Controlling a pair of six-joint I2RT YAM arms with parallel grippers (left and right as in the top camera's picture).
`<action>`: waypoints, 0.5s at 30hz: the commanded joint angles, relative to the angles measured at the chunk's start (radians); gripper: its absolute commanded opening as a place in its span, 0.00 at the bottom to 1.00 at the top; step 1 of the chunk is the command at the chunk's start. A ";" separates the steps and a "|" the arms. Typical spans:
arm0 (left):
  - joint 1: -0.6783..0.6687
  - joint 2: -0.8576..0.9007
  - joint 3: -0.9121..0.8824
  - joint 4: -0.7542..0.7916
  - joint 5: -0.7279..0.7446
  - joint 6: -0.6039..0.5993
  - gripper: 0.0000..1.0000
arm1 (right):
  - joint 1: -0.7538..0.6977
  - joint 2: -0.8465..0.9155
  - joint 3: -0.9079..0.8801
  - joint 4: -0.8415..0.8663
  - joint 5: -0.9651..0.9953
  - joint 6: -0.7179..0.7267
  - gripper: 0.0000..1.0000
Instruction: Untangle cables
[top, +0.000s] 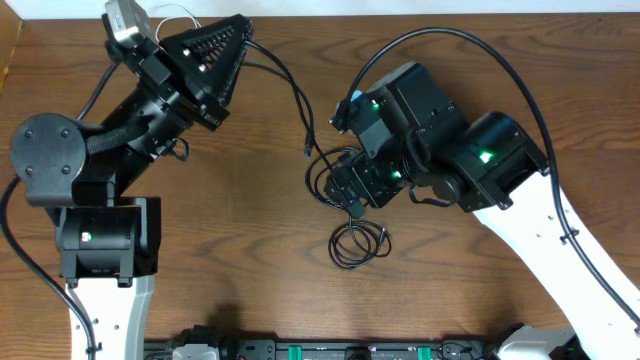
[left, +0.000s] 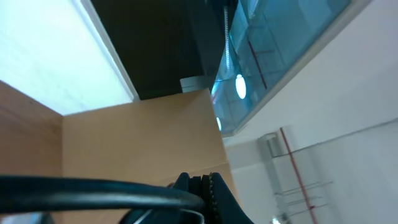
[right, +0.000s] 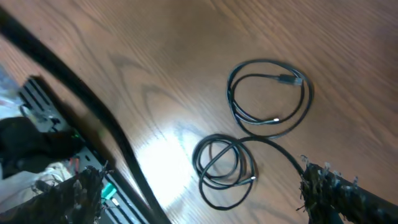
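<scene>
Surface: brown wood-grain table (top: 250, 220). Room, left wrist view: tan panel (left: 137, 137), pale wall, and a glazed strip with lamp glare.

Cables:
- Black strand (top: 298, 100) runs from the left gripper (top: 225, 60) down to a plug end hanging in the air.
- Near coil (right: 198, 160) lies on the table between the widely spread fingers (right: 326, 186) of the right gripper (right: 202, 174).
- Far coil (right: 231, 99) lies just beyond.

The left gripper's fingers are closed.
</scene>
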 joint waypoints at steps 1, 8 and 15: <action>-0.002 -0.007 0.011 0.026 0.007 -0.071 0.08 | 0.013 0.014 -0.045 0.011 0.021 -0.036 0.95; -0.002 -0.006 0.011 0.040 -0.011 -0.079 0.07 | 0.013 0.014 -0.105 0.056 0.022 -0.032 0.64; -0.002 0.010 0.011 -0.034 -0.011 -0.019 0.07 | 0.011 -0.005 -0.080 0.051 0.093 0.010 0.44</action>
